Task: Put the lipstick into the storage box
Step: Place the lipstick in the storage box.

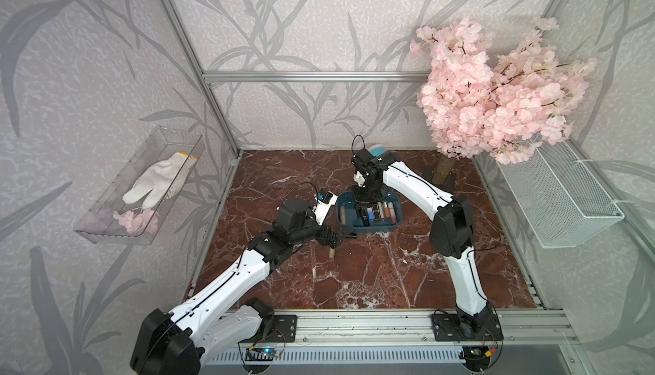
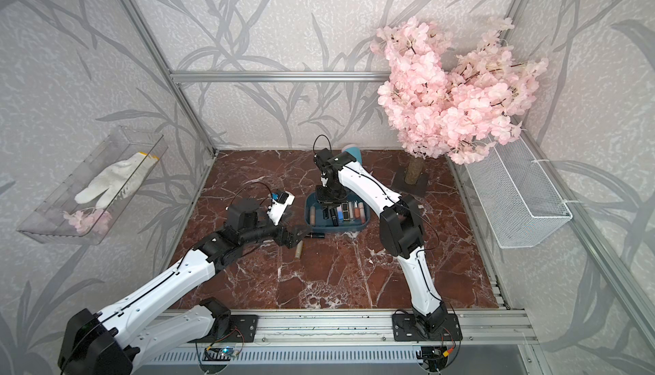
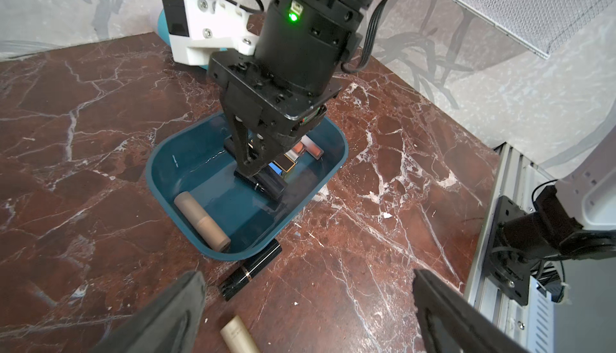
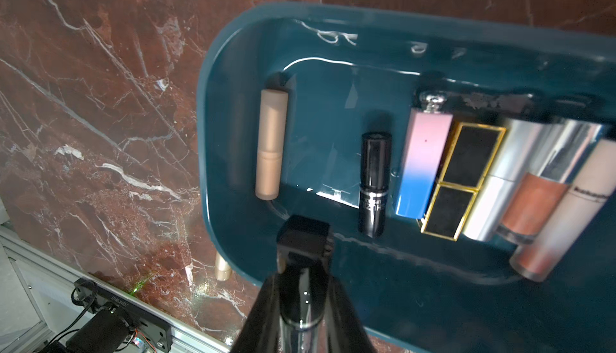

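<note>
The teal storage box (image 1: 368, 229) (image 4: 233, 68) sits mid-table and holds several lipsticks and gloss tubes, among them a beige one (image 4: 270, 144) and a black one (image 4: 375, 181). My right gripper (image 4: 305, 288) (image 1: 361, 210) reaches down into the box, shut on a glossy black lipstick (image 4: 305, 244) with a square cap, held well above the box floor. My left gripper (image 3: 308, 301) (image 1: 331, 238) hovers open just in front of the box. Under it on the marble lie a black lipstick (image 3: 250, 273) (image 1: 351, 237) against the box wall and a beige lipstick (image 3: 238, 334) (image 1: 331, 252).
A pink blossom tree (image 1: 496, 90) stands at the back right. A white wire basket (image 1: 563, 196) hangs on the right wall and a clear tray (image 1: 106, 228) with a white glove on the left wall. A blue cup (image 1: 377, 150) lies by the back wall.
</note>
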Robot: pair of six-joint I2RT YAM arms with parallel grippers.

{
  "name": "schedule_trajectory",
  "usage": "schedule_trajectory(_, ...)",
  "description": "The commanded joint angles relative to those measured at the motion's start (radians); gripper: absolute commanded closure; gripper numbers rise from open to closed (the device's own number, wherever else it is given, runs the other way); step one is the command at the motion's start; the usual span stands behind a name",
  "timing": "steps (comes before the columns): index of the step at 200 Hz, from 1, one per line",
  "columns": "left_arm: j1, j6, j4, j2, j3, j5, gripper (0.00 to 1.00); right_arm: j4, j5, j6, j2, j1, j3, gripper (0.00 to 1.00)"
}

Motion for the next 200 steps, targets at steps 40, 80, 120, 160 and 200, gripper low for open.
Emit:
schedule_trajectory(40, 0.068, -0.117, 0.123, 0.045, 0.004, 0.132, 0.00, -0.046, -0.011, -0.021, 0.112, -0.011, 0.087, 0.87)
schedule_trajectory(80, 0.068, -0.125, 0.118, 0.040, -0.019, 0.132, 0.00, -0.049, 0.003, -0.031, 0.151, -0.015, 0.092, 0.87)
schedule_trajectory(120, 0.068, -0.102, 0.098, 0.032, -0.021, 0.132, 0.00, -0.053, 0.020, -0.045, 0.172, -0.017, 0.085, 0.87)
schedule_trajectory(160, 0.069, -0.097, 0.099, 0.032, -0.021, 0.137, 0.00, -0.053, 0.040, -0.053, 0.189, -0.017, 0.077, 0.87)
schedule_trajectory(200, 0.066, -0.062, 0.065, 0.027, -0.015, 0.144, 0.00, -0.052, 0.070, -0.060, 0.198, -0.017, 0.063, 0.86)
